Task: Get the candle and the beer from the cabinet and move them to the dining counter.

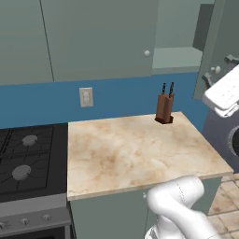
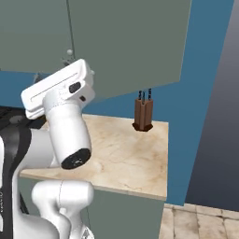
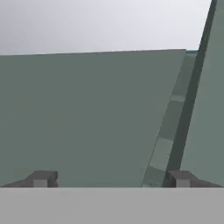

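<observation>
Blue wall [image 1: 116,95] at frame centre carries a pale socket plate [image 1: 86,97]. Beige veined marble countertop [image 1: 126,154] at centre bears a brown wooden knife block [image 1: 165,108]. Black gas hob [image 1: 28,158] at left. Tan tiled floor [image 1: 226,212] at lower right.

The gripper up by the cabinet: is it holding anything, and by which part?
Nothing is held. In the hand view the gripper is open, its two fingertips far apart with only the grey-green cabinet door and its ajar edge ahead.
</observation>
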Motion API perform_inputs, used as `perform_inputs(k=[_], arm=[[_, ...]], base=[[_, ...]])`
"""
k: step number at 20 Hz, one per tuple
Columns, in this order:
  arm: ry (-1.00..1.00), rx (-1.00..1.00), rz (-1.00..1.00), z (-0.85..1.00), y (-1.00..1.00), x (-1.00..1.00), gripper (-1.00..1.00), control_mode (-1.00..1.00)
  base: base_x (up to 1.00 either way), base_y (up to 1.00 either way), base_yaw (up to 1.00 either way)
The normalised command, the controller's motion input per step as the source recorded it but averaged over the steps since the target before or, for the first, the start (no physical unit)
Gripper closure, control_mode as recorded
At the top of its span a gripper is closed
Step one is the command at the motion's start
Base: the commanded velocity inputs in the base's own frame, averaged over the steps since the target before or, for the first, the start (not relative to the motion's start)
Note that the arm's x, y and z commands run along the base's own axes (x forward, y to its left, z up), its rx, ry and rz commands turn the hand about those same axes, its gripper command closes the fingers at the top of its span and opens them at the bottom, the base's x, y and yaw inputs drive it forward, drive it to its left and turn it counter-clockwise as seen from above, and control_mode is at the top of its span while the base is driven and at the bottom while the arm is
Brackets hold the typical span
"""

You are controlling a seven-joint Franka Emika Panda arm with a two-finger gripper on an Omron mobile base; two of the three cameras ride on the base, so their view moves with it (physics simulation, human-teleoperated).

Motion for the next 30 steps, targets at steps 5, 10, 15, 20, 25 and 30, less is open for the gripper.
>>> perform_inputs(k=[5,10,15,20,25,30], arm=[[0.18,-0.28,-0.14,-0.29,1.00,0.00,-1.00,-1.00],[0.20,-0.20,-0.36,-0.43,0.58,0.04,-1.00,-1.00],[0.23,-0.15,-0.57,-0.42,0.16,0.12,-1.00,-1.00],[0.26,-0.12,-0.66,-0.27,0.00,0.20,-1.00,-1.00],[0.28,-0.13,-0.60,-0.05,-0.06,0.39,-1.00,-1.00],[0.30,-0.14,-0.51,-0.06,-0.09,0.60,-1.00,-1.00]], base=[[0.00,0.00,0.00],[0.00,0.00,0.00],[0.00,0.00,0.00],[0.00,0.00,0.00],[0.00,0.00,0.00],[0.00,0.00,0.00]])
